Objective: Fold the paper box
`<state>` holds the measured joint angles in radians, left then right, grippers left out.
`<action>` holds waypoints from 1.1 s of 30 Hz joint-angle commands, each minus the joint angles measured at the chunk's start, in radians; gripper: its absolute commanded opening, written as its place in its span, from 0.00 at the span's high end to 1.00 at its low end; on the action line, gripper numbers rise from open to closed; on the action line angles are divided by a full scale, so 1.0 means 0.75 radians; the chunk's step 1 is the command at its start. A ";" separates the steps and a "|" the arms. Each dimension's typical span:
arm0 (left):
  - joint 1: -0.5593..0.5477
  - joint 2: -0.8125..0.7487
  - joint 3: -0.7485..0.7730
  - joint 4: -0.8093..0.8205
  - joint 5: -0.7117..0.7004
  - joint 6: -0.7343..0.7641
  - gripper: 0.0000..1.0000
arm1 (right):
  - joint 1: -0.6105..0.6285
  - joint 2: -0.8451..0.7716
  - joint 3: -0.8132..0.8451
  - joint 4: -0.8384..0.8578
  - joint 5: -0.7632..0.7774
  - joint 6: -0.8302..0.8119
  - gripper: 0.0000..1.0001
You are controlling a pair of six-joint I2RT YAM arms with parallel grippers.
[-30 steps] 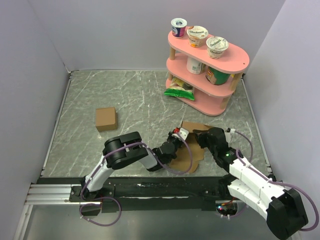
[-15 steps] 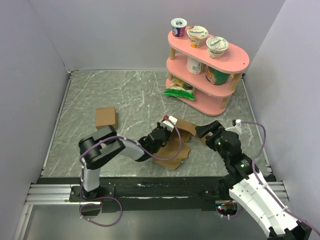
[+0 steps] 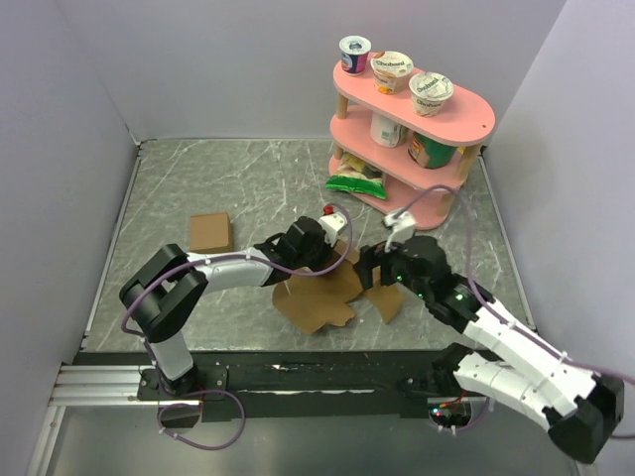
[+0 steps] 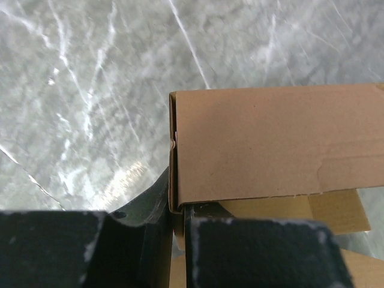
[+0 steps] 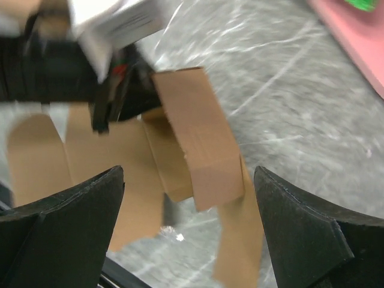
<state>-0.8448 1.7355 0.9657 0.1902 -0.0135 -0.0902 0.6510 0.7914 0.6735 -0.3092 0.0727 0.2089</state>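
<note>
Top external: right fingers (image 5: 66, 228) just released, now wide open and empty beside the box (image 3: 319, 302). Left fingers (image 4: 258, 252) clamp its raised panel; box dragged left, centre of surface (image 3: 228, 188). Folding barely started; I'd regrip right.

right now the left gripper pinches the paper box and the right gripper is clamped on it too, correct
No: the left gripper does pinch the paper box, but the right gripper is open, fingers spread wide and not gripping it; the right wrist view shows this.
</note>
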 commanded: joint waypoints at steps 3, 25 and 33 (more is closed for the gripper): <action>-0.003 -0.011 0.070 -0.297 0.155 -0.017 0.86 | 0.222 0.131 -0.002 0.107 0.230 -0.199 0.07; -0.005 -0.031 0.089 -0.327 0.173 -0.013 0.84 | 0.425 0.556 -0.102 0.486 0.817 -0.321 0.54; 0.003 -0.064 0.044 -0.270 0.159 -0.039 0.58 | 0.433 0.573 -0.113 0.474 0.838 -0.373 0.80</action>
<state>-0.8417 1.7298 1.0210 0.0006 0.0856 -0.0998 0.9646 1.2243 0.5816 -0.0071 0.6472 -0.0387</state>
